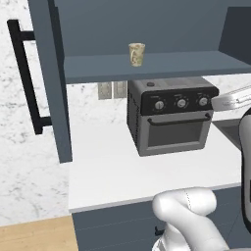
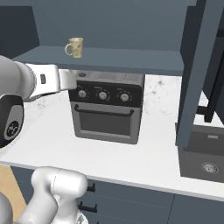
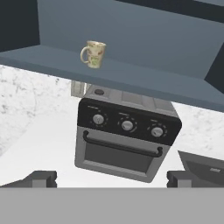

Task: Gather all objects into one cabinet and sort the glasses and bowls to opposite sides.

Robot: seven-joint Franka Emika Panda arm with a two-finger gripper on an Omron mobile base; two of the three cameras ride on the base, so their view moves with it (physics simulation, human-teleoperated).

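The gripper is spread wide and empty. One mug stands upright in the open cabinet, above the toaster oven.

Arm reaching level, forearm horizontal, elbow bent low; end effector spread wide, fingertips well apart, gripping nothing.

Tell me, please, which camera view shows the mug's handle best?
The hand view: the mug sits near, its loop handle in clear profile on its left side. The right base view shows the handle too, smaller. In the left base view the handle shows only end-on.
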